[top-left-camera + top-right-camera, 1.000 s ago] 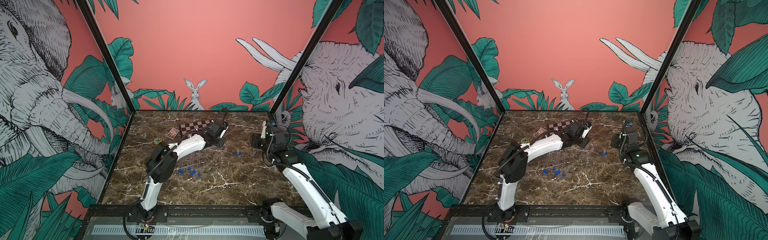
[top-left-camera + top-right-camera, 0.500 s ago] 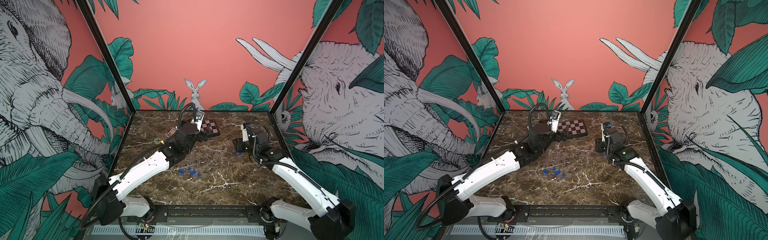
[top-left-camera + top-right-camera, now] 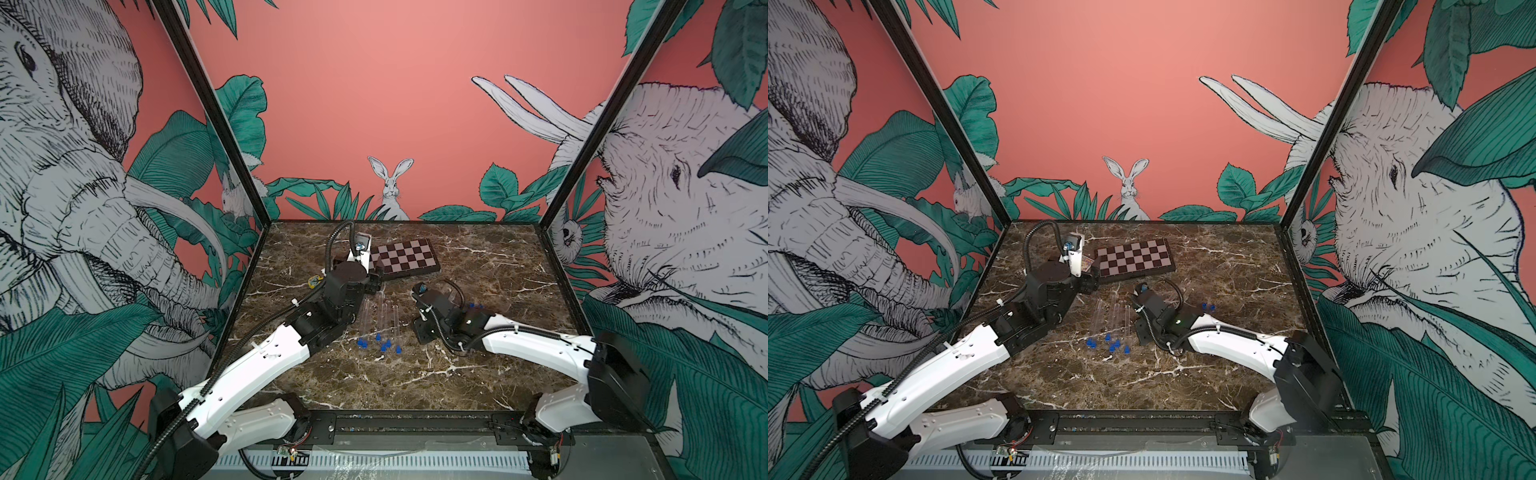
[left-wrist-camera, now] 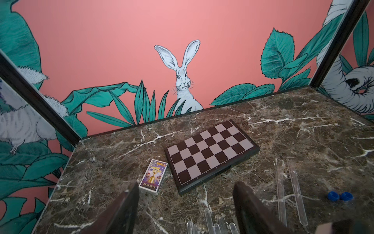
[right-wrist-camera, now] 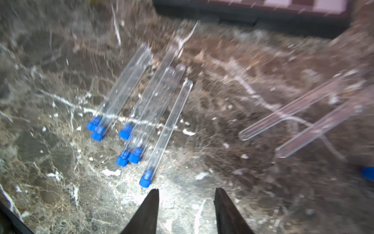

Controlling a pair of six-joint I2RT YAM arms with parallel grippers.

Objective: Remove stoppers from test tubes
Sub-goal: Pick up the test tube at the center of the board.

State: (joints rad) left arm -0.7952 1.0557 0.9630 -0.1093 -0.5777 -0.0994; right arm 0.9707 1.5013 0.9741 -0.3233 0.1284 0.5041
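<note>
Test tubes (image 5: 168, 129) with blue stoppers (image 5: 145, 181) lie just ahead of the right gripper (image 5: 186, 190), its jaws parted, empty.

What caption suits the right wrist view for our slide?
Open right gripper faces six test tubes with blue stoppers; two unstoppered tubes lie aside on marble.

A: What kind of place is this?
B: A robot test booth. Coral-pink printed wall panels (image 3: 374, 104) with elephants, leaves and a rabbit box in a brown marble-patterned worktop (image 3: 490, 266)
A: What else shows it?
B: Two white-and-black robot arms (image 3: 266, 361) mounted on a black metal rail (image 3: 415, 424) at the front edge
</note>
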